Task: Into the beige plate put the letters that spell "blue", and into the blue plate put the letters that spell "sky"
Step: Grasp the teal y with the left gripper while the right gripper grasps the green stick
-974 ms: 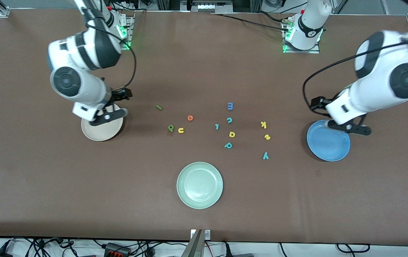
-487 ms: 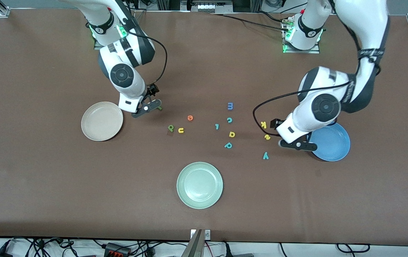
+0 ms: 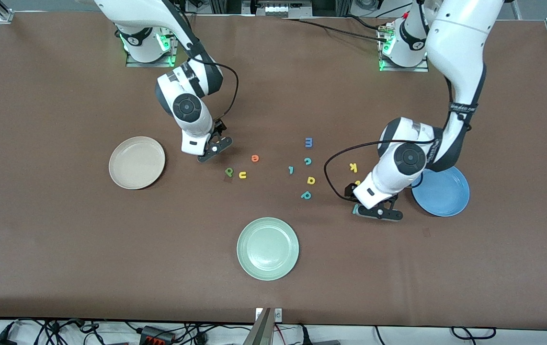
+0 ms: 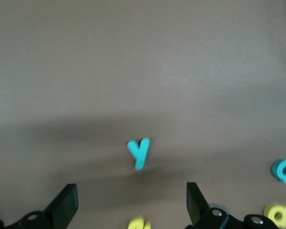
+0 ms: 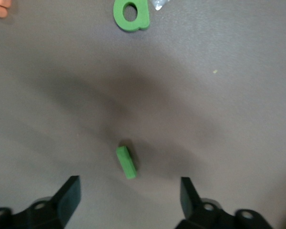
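Both pairs of jaws stand wide apart, gripping nothing. Left gripper (image 4: 128, 210) hangs over the teal y (image 4: 138, 152), beside the blue plate (image 3: 441, 191); the yellow k (image 3: 353, 167) lies close by. Right gripper (image 5: 128, 200) hangs over the green bar (image 5: 126, 162), between the beige plate (image 3: 136, 162) and the orange e (image 3: 255, 158). Green b (image 3: 229, 171) and yellow u (image 3: 243, 175) lie on the tabletop (image 3: 62, 249), touching neither plate.

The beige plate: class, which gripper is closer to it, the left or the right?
Right. The right gripper is over the table beside the beige plate, above the thin green bar. The left gripper is over the teal y, close to the blue plate.
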Controlling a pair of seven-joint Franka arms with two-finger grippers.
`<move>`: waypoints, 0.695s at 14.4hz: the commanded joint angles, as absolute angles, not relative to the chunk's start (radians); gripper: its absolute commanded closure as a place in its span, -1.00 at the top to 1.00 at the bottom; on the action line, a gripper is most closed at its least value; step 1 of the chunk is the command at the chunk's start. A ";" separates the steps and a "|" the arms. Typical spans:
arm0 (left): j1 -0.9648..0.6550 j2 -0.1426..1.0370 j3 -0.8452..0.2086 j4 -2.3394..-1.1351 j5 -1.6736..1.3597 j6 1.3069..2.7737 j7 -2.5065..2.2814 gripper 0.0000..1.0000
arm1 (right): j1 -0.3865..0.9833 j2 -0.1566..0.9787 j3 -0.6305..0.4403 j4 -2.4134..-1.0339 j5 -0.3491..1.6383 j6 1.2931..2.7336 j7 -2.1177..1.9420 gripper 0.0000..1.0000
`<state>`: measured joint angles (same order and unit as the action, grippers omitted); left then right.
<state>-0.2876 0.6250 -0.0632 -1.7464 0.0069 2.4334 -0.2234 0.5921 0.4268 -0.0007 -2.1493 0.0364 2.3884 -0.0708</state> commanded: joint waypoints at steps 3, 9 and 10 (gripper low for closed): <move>-0.307 0.709 -0.046 -1.718 0.003 2.561 -0.221 1.00 | 0.604 0.448 -0.011 -2.148 0.043 2.407 -0.107 0.30; -0.307 0.727 -0.046 -1.720 0.003 2.574 -0.212 0.27 | 0.614 0.463 -0.011 -2.140 0.043 2.407 -0.107 0.01; -0.307 0.730 -0.046 -1.718 0.003 2.574 -0.212 0.15 | 0.614 0.463 -0.011 -2.140 0.043 2.408 -0.107 -0.07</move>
<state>-0.2929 0.7097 -0.0598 -1.7416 0.0069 2.5684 -0.2230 0.6047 0.4525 -0.0023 -2.1489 0.0364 2.3982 -0.0892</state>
